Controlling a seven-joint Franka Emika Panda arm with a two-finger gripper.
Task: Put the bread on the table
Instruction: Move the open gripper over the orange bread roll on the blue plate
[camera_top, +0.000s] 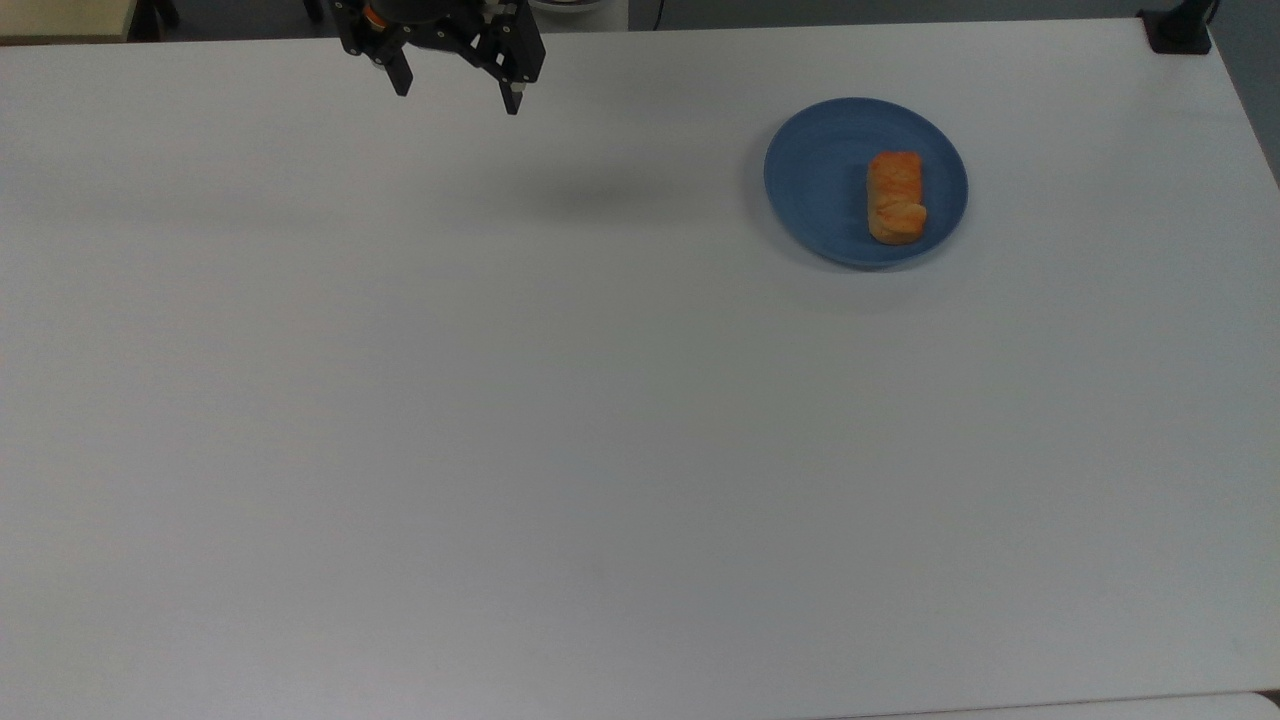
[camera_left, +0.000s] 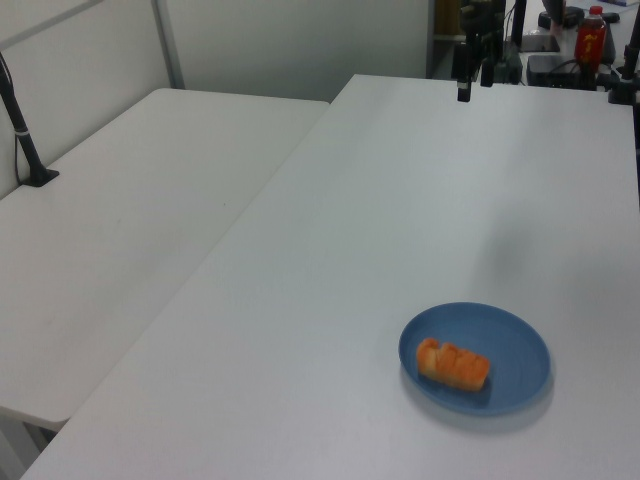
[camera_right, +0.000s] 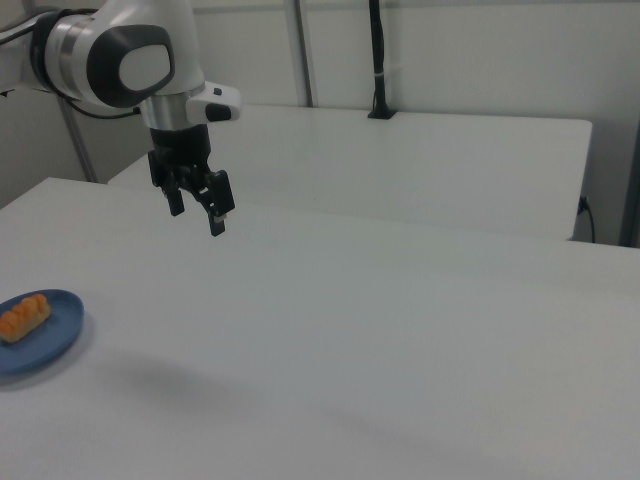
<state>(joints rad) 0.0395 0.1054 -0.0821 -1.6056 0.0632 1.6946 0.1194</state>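
The white bench (camera_top: 500, 450) carries a round blue plate (camera_top: 815, 175) set toward its far right corner in the top view, clear of both edges. The bread (camera_top: 895, 197) lies on the plate, off-centre toward the plate's right rim in the top view, long axis running far to near.

The arm (camera_right: 120, 60) hangs above the bench's far edge, well apart from the plate. Its gripper (camera_top: 455, 92) points down with its jaws spread wide and nothing between them.

The task looks not yet begun. The likely risks: the loaf is lumpy and soft-looking, so a hard squeeze may crush it; a grasp too near one end could let it tip out; and fingers descending too low might catch the plate's rim and drag the plate.
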